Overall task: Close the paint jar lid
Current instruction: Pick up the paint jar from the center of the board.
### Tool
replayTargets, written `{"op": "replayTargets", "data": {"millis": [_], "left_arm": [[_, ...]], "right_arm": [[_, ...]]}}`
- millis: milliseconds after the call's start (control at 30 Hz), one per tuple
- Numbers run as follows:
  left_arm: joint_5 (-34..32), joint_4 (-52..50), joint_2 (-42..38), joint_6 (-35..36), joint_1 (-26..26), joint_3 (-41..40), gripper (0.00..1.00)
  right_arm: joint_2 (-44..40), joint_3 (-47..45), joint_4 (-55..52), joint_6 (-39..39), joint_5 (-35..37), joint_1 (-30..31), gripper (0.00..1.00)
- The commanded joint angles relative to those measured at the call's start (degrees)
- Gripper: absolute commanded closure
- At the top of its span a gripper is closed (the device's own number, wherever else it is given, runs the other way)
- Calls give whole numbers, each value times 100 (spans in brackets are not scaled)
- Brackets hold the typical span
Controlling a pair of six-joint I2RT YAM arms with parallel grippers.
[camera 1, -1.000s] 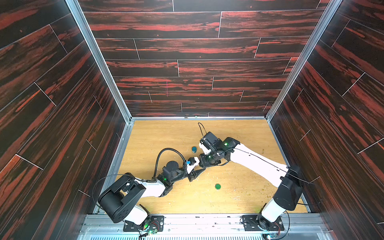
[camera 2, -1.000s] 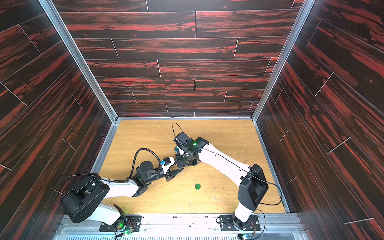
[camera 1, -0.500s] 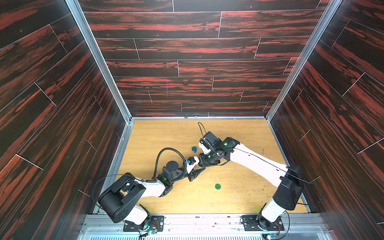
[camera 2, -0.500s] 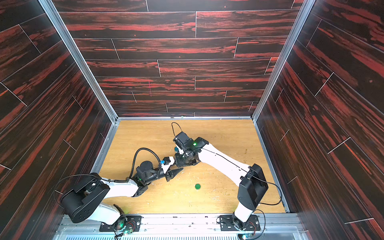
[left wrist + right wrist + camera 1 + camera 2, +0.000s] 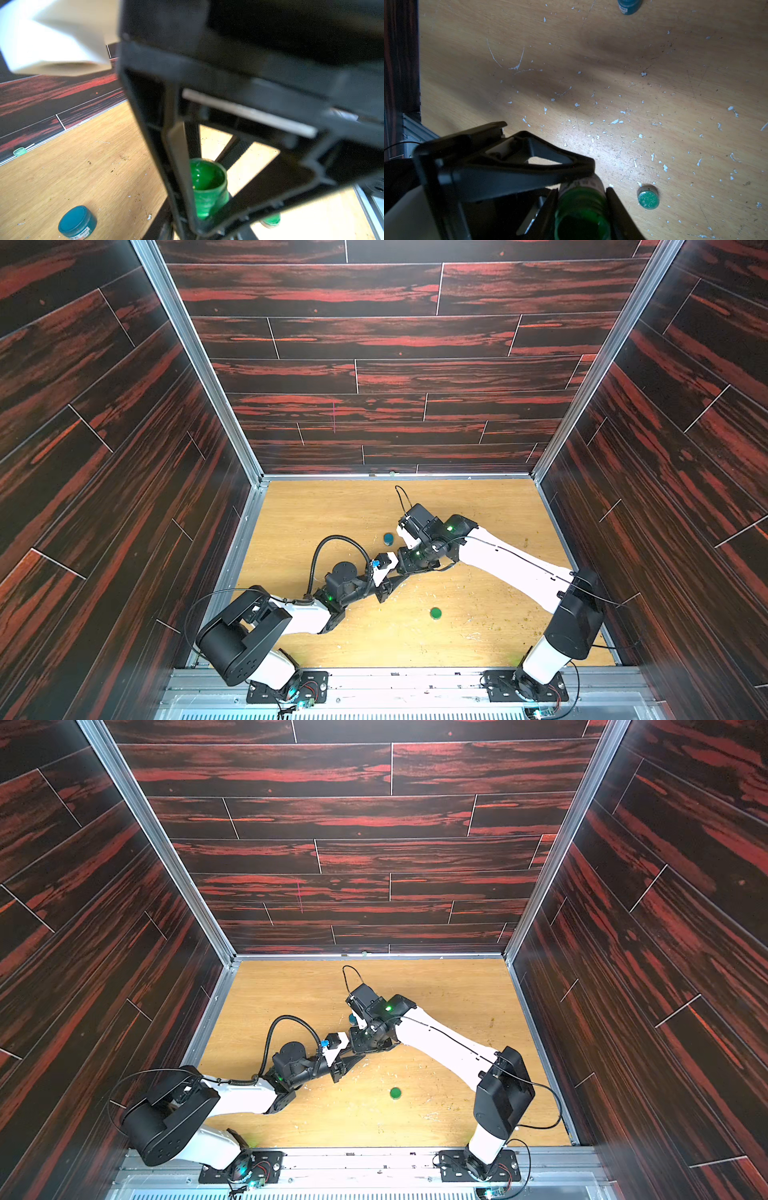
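The open green paint jar (image 5: 207, 187) is held off the table between both grippers, and the arms hide it in both top views. My right gripper (image 5: 582, 207) is shut on its neck, one finger on each side. My left gripper (image 5: 207, 228) is shut on the labelled body of the paint jar (image 5: 583, 182). In a top view the left gripper (image 5: 388, 589) and the right gripper (image 5: 405, 572) meet near the table's middle. The green lid (image 5: 435, 612) lies flat on the wood, to the right and nearer the front. The lid (image 5: 648, 197) shows beside the jar.
A closed teal jar (image 5: 388, 538) stands just behind the grippers; this teal jar (image 5: 77, 222) also shows in the left wrist view. A small pale green bit (image 5: 19, 151) lies at the back wall. Dark panelled walls enclose the wooden table (image 5: 478, 510) on three sides.
My left gripper's jaws have drawn in onto the jar. Both arms have stayed almost where they were, and the lid has not moved.
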Motion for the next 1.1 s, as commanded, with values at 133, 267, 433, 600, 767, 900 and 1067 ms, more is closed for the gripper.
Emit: {"op": "replayTargets", "data": {"millis": [133,267,433,600,767,900,1067], "left_arm": [[100,173,-73,13,-28,85,72],[95,165,-74,28,-26,76,74],[65,195,-81,30,-27,59,75],[-58,408,-92,17,-26,-37,75],[-171,575,-142,-74,-24,-138,76],[-248,617,-289,-128,-25,-205,76],[-307,302,-618,-110,-23,-180,76]], "right_arm": [[93,21,90,52,-39,14,61],[81,38,99,56,-17,10,57],[-1,91,108,61,80,10,47],[-224,185,100,12,327,13,31],[-672,197,5,-12,1036,-63,12],[-986,172,-22,-143,1464,-108,6],[-1436,-231,259,-359,2280,-113,5]]}}
